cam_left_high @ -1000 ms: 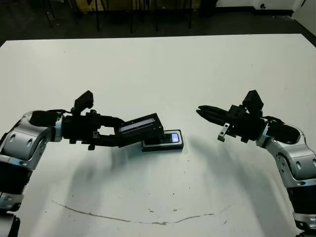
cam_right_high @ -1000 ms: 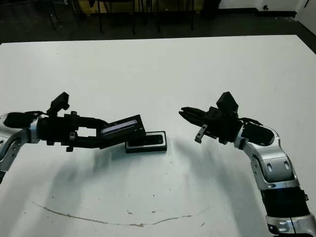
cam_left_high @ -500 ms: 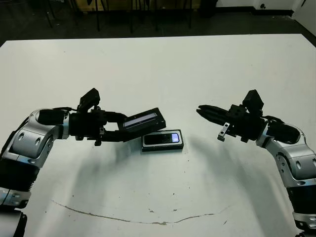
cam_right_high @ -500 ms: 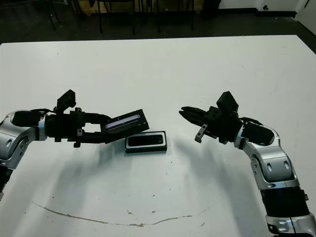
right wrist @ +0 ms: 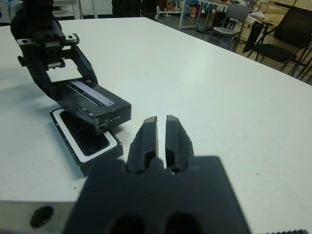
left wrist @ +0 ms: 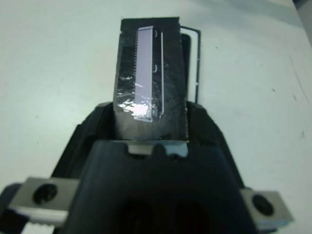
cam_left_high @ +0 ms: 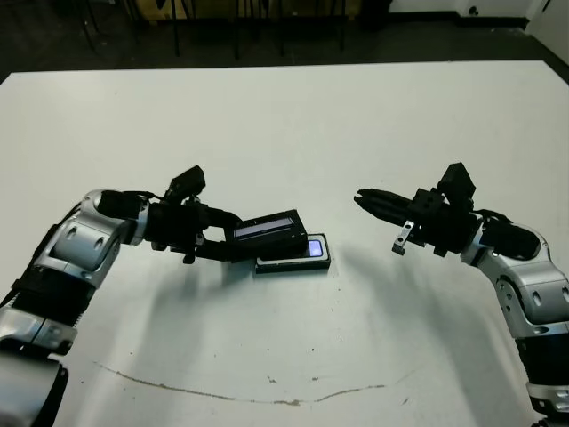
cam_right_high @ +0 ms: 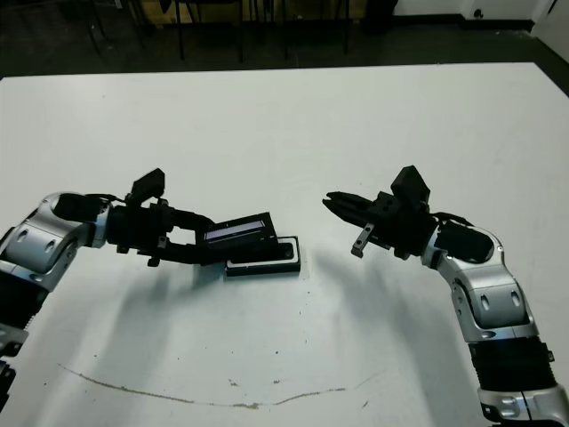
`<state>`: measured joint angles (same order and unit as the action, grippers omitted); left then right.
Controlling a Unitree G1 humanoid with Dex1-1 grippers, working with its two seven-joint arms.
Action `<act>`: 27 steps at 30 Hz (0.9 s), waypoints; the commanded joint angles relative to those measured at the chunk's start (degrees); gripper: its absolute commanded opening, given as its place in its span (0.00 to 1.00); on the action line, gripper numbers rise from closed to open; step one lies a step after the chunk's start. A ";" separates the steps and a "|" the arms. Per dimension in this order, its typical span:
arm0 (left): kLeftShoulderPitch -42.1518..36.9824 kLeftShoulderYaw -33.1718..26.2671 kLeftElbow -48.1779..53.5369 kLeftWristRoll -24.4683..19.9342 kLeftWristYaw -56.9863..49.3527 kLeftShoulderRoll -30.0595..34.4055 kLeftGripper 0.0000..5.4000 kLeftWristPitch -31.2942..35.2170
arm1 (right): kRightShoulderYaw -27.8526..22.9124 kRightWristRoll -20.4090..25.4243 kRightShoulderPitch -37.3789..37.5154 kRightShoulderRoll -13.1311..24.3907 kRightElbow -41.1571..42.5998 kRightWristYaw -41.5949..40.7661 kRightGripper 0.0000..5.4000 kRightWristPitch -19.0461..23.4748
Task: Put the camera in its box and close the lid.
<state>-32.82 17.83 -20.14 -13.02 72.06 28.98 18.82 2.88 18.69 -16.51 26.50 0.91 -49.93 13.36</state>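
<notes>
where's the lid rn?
Head views: the lid is held in the left pincer, left of table centre, tilted over the left part of the box, not yet seated.

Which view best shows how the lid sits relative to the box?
The right wrist view: the lid hangs tilted over the box, offset, not seated. The eye views show them overlapping from above. The left wrist view shows mostly the lid's stripe.

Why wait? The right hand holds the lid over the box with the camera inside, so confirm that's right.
Not quite: the left hand holds the lid, as the left eye view shows. The right hand is empty. The lid does hang tilted over the box, with the camera inside.
</notes>
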 commanded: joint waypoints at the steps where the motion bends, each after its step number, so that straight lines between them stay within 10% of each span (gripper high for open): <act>1: -0.20 1.50 -4.44 2.66 0.34 -1.02 0.48 -1.29 | -0.15 -0.22 0.85 0.27 -0.40 0.29 0.00 0.39; 27: 0.56 1.21 1.40 3.22 6.04 1.17 0.48 1.82 | 0.07 -0.42 0.47 0.49 -0.76 -0.29 0.00 0.28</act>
<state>-33.13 18.60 -18.99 -10.47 77.85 29.00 19.78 2.79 18.60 -16.50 26.54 0.64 -50.09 13.28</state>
